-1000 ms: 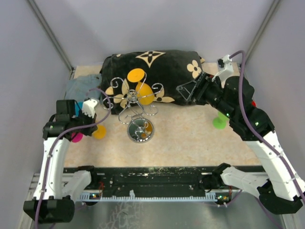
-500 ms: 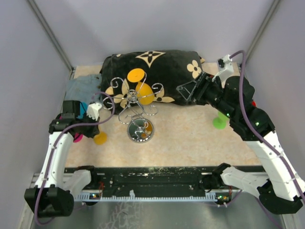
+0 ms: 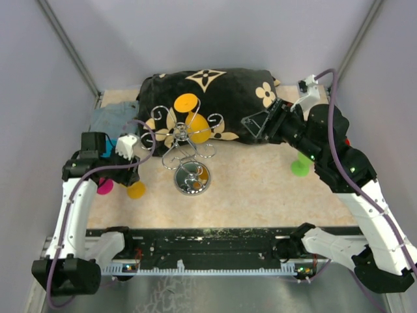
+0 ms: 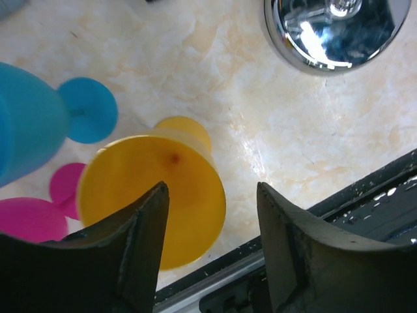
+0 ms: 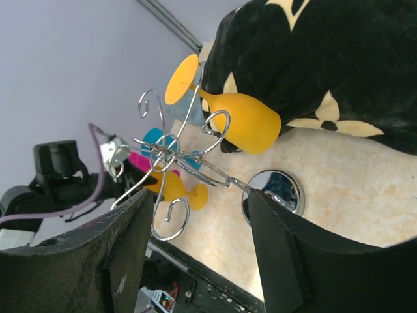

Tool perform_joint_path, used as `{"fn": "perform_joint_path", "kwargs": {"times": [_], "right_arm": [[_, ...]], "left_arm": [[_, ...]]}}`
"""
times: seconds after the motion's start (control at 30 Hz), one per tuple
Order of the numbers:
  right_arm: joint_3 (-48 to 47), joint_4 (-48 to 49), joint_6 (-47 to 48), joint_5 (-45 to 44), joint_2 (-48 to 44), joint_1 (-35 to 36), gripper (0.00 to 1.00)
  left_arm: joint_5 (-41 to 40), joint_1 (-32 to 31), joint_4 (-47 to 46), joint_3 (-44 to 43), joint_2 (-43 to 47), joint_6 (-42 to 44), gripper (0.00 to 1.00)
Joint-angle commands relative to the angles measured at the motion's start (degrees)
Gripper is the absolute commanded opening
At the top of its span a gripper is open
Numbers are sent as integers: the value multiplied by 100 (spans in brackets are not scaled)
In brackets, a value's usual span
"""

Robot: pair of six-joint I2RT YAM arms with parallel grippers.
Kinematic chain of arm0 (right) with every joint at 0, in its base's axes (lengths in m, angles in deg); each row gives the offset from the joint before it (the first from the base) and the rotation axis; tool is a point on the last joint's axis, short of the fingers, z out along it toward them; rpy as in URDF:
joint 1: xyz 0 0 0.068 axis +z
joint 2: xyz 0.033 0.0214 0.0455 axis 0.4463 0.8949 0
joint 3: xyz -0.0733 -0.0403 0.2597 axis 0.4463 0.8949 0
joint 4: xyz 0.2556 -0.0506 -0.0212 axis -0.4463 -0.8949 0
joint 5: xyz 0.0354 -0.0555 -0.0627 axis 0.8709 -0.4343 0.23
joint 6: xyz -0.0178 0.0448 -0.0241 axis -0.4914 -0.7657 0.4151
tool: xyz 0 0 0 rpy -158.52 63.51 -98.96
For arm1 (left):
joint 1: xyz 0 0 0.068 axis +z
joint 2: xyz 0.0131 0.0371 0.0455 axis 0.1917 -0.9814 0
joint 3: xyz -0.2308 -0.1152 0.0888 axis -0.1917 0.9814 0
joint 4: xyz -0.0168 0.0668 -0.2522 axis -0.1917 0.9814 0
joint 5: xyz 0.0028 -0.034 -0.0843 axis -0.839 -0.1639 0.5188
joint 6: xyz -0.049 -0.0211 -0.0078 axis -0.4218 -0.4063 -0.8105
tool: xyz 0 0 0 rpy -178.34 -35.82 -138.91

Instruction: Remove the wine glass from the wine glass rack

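The wine glass rack (image 3: 184, 145), silver wire scrolls on a mirror base (image 3: 192, 178), stands mid-table. An orange wine glass (image 3: 197, 126) hangs from it upside down, also seen in the right wrist view (image 5: 242, 121) beside the rack's scrolls (image 5: 171, 161). My right gripper (image 3: 252, 127) hovers open to the right of the rack, nothing between its fingers (image 5: 202, 202). My left gripper (image 3: 132, 177) is open above a yellow glass (image 4: 153, 195) that stands upright on the table (image 3: 135, 190), not gripped.
A blue glass (image 4: 26, 130) and a pink glass (image 4: 29, 218) stand beside the yellow one at the left. A green glass (image 3: 300, 166) stands at the right. A black flowered cushion (image 3: 215, 98) lies behind the rack, and a grey cloth (image 3: 111, 120) lies at the back left.
My left gripper lowered the yellow glass a little, then opened and let it go on the table. The right arm has not moved.
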Motion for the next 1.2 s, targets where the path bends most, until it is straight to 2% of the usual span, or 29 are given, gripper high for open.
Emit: {"fn": "perform_joint_path", "kwargs": {"times": [0.0, 0.13, 0.3, 0.5, 0.67, 0.8, 0.97, 1.17], "right_arm": [[-337, 224, 4, 117, 20, -25, 61], [-703, 216, 39, 289, 325, -25, 61], [-1890, -131, 241, 797, 1592, -54, 61], [-3483, -270, 70, 2020, 3207, -543, 60], [-4038, 138, -413, 3279, 4229, -1015, 60], [-4546, 83, -512, 3809, 4799, -1114, 59], [-4811, -71, -455, 3863, 4961, -1117, 59], [-4523, -254, -244, 3532, 4437, -1117, 60]], "left_arm": [[227, 34, 308, -1024, 10, 3, 67], [301, 29, 643, -2057, -130, -48, 74], [367, 27, 784, -3493, -369, -330, 76], [358, 26, 466, -4712, -540, -983, 78], [515, 31, -107, -4835, -417, -1688, 80], [903, 27, -547, -4726, -410, -2394, 81], [1402, 35, -1063, -4889, -938, -3168, 81], [2499, 221, -1625, -5472, -2212, -3768, 81]]}}
